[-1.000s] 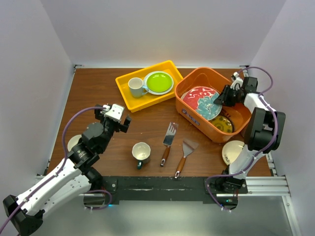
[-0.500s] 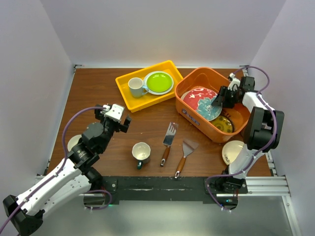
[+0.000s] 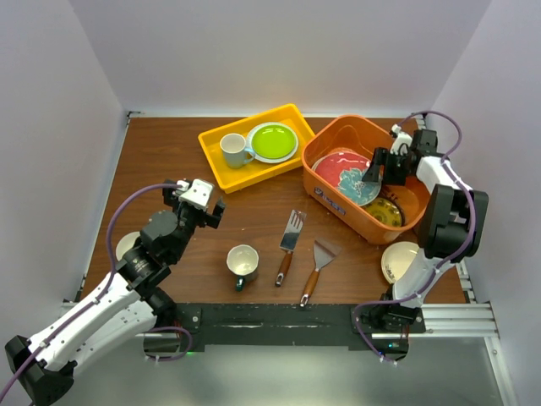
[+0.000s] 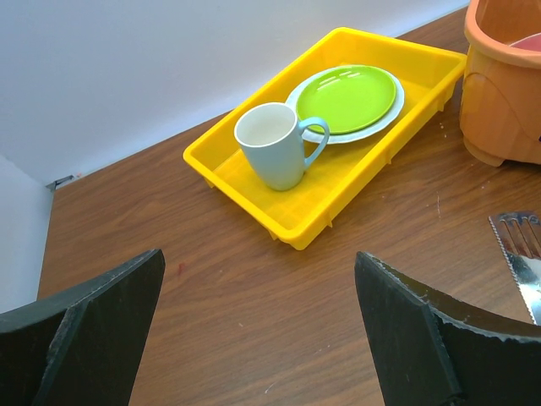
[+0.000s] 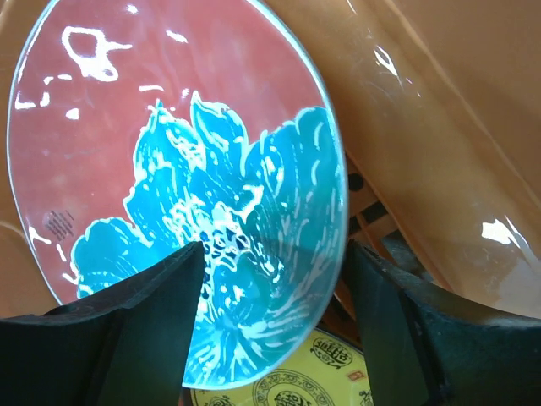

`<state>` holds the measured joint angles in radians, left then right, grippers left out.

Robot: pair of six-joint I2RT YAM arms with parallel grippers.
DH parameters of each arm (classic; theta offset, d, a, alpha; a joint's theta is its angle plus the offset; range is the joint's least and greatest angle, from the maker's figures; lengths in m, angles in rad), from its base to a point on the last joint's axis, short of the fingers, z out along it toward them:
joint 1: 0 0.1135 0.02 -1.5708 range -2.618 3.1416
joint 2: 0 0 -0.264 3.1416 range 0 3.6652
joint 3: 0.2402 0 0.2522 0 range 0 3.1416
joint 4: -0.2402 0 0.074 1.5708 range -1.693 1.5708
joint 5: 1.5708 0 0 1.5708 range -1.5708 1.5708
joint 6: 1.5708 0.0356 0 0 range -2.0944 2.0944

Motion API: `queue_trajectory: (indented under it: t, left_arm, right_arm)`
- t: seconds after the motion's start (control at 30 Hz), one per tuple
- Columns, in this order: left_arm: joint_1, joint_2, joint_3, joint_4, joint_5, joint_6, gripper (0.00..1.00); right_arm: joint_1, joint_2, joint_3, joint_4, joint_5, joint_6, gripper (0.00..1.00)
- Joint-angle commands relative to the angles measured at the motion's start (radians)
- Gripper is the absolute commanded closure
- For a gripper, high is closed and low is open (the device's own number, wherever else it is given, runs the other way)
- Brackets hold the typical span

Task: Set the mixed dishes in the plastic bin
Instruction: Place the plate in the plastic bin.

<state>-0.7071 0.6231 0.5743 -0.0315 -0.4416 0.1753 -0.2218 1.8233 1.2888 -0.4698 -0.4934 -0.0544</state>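
Orange plastic bin (image 3: 325, 193) holds two plates: a red plate (image 3: 342, 169) tilted against its wall and a yellow patterned plate (image 3: 385, 213) half hidden beneath it. The right claw (image 3: 372, 175) is spread apart at the red plate's rim; whether it touches is unclear. The left claw (image 4: 258, 258) gapes empty above the table (image 3: 169, 161). One cream plate (image 3: 397, 260) and one white bowl (image 3: 127, 245) are partly hidden by the arms.

Five plates (image 3: 272, 141), two mugs (image 3: 243, 262), two spatulas (image 3: 290, 237), one bowl (image 3: 126, 245), bin (image 3: 334, 203), tray (image 3: 239, 173).
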Motion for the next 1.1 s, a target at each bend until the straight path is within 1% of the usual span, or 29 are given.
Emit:
queue_trajectory:
  t: [0.0, 0.1, 0.47, 0.67, 1.07]
  left_arm:
    - [0.009, -0.01, -0.004, 0.05, 0.007, -0.008, 0.0]
    - [0.009, -0.011, -0.004, 0.05, 0.006, -0.01, 0.0]
    - [0.009, -0.013, -0.004, 0.05, 0.006, -0.01, 0.0]
    - [0.011, -0.011, -0.004, 0.05, 0.007, -0.008, 0.0]
    - [0.011, -0.011, -0.004, 0.048, 0.009, -0.008, 0.0]
  right_arm:
    - [-0.011, -0.062, 0.06, 0.017, 0.053, -0.051, 0.23]
    - [-0.01, -0.07, 0.061, 0.011, 0.061, -0.065, 0.19]
    - [-0.011, -0.113, 0.069, -0.018, 0.073, -0.12, 0.07]
    - [-0.011, -0.148, 0.069, -0.039, 0.062, -0.159, 0.04]
    - [-0.01, -0.199, 0.044, -0.049, 0.039, -0.193, 0.04]
